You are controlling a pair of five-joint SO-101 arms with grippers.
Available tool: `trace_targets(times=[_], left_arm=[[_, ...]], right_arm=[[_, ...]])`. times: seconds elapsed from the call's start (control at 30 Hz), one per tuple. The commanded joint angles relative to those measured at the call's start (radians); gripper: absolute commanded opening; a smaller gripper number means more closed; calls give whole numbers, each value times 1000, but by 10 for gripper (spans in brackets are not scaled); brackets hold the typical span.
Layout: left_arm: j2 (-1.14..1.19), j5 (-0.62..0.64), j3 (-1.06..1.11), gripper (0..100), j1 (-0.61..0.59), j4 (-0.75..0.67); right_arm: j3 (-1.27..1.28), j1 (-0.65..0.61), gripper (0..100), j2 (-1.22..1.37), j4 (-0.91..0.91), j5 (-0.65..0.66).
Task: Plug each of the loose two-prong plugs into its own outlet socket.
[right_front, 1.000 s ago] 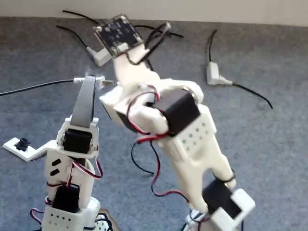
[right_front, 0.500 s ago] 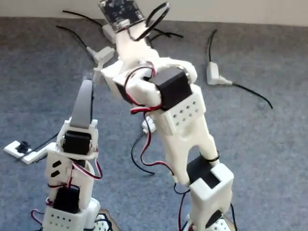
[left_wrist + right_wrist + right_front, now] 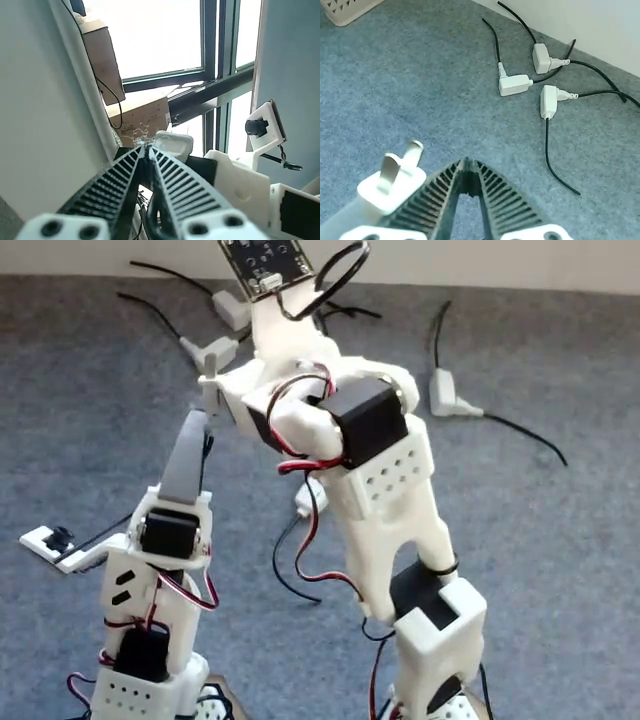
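**A:** Where's the two-prong plug (image 3: 392,187)?

**B:** Up off the grey carpet (image 3: 395,85) that covers the counter, prongs pointing away, just beside the right jaws. Those are closed on nothing. The left jaws are pressed together at the tips with the plug right there, so I judge they're pinching it.

**A:** Which step is that?

**B:** Carrying, I'd say. One plug is lifted and not yet seated. Next it has to go out to a white socket block (image 3: 515,85) with its prongs squared to the slots. The free arm could pin that block down.

**A:** What else is around?

**B:** A second block (image 3: 540,57) and a third block (image 3: 548,100) on black cords lie near the first. A lone block (image 3: 445,395) lies well apart at the right of the high view, and there's a beige basket (image 3: 342,10) farther off.

**A:** Any trouble?

**B:** The right arm crowds the plug. The crossed cords could also snag it, or drag a light block aside.
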Motion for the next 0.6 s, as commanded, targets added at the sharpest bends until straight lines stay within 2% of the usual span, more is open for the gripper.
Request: trace_targets(times=[0.0,0.13,0.3,0.57], left_arm=[[10,0,-38,7,-90,8],[16,2,-30,7,-174,26],[12,-26,7,7,-274,290],[12,-453,64,7,-476,502]], right_arm=[[-48,47,10,-31,33,9],[-38,97,12,-65,38,9],[-38,200,12,-76,39,8],[-38,337,12,-77,41,8]])
